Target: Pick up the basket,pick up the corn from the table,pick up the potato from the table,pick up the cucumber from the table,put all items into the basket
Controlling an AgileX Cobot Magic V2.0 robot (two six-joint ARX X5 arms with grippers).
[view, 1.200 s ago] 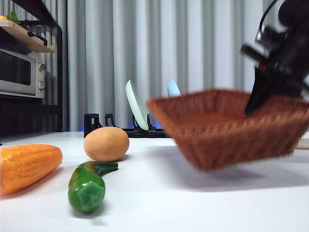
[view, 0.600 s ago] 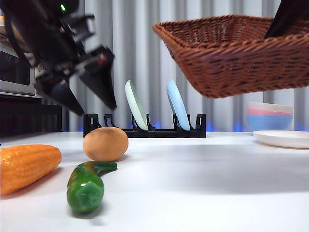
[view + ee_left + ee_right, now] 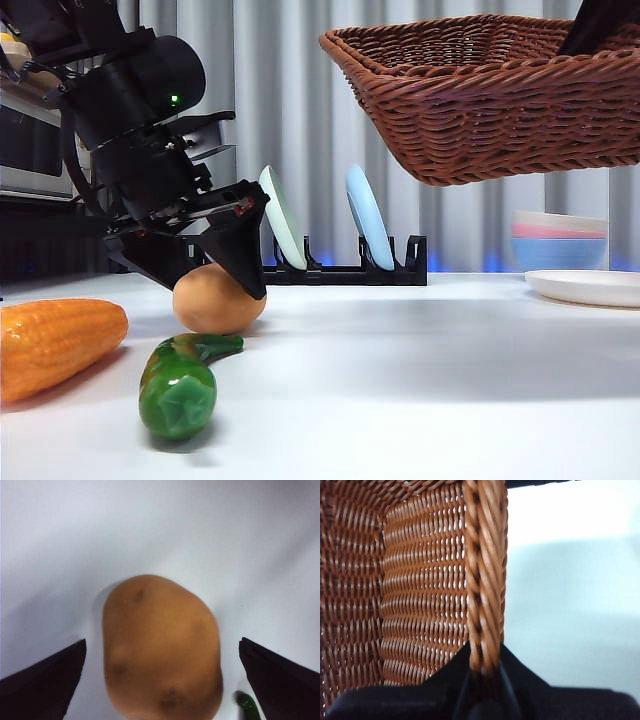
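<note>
My right gripper (image 3: 484, 672) is shut on the braided rim of the brown wicker basket (image 3: 420, 580) and holds the basket (image 3: 490, 90) high above the table at the upper right of the front view. My left gripper (image 3: 205, 280) is open and has come down over the tan potato (image 3: 215, 300), with one jaw on each side of the potato (image 3: 162, 650) and apart from it. The orange corn (image 3: 55, 345) lies at the left. The green cucumber (image 3: 180, 385) lies in front of the potato; its tip (image 3: 248, 706) shows in the left wrist view.
A black dish rack (image 3: 340, 270) with two upright plates stands behind the potato. Stacked bowls (image 3: 558, 238) and a white plate (image 3: 590, 287) sit at the far right. A microwave on a shelf (image 3: 35, 150) stands at the far left. The white table (image 3: 420, 390) stretches across the front.
The left arm has come down from above the potato until its open jaws straddle it. The basket has stayed raised at the upper right, after being lifted off the table a second ago.
</note>
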